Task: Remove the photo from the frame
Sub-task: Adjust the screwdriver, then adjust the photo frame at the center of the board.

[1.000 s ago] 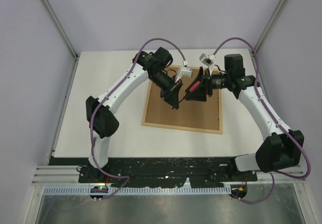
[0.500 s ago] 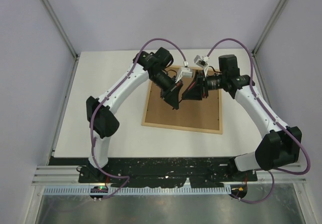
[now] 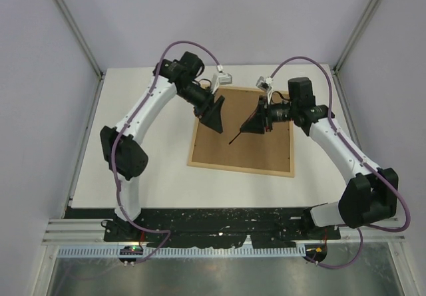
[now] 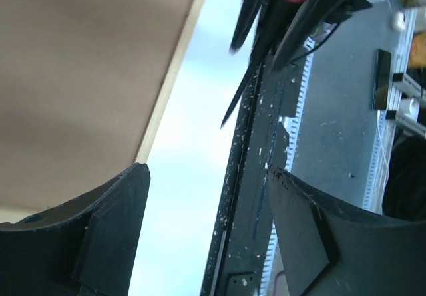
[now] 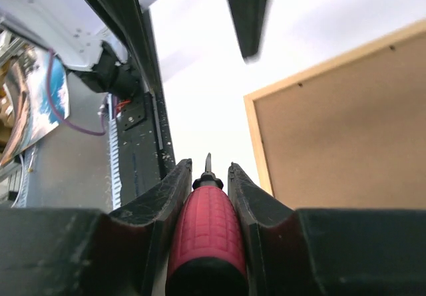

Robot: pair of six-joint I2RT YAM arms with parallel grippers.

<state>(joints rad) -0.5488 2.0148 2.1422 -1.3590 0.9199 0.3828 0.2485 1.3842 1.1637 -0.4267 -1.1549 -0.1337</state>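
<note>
The frame (image 3: 261, 151) lies back up on the table, a brown fibreboard panel inside a thin light-wood border; it also fills the upper left of the left wrist view (image 4: 80, 63) and the right of the right wrist view (image 5: 333, 136). The photo is hidden. My right gripper (image 3: 253, 124) hovers over the frame's upper middle, shut on the red handle of a screwdriver (image 5: 203, 233) whose dark shaft (image 3: 235, 138) slants down-left above the panel. My left gripper (image 3: 215, 118) hangs over the frame's upper left corner, open, with nothing between its fingers (image 4: 106, 236).
The white table (image 3: 146, 156) surrounds the frame on all sides. A black rail (image 3: 219, 219) with the arm bases runs along the near edge. Grey walls and metal posts close in the left, right and back.
My left gripper has opened, let go of the screwdriver and drawn back up-left. My right gripper has shut on the red handle and now carries the tool alone.
</note>
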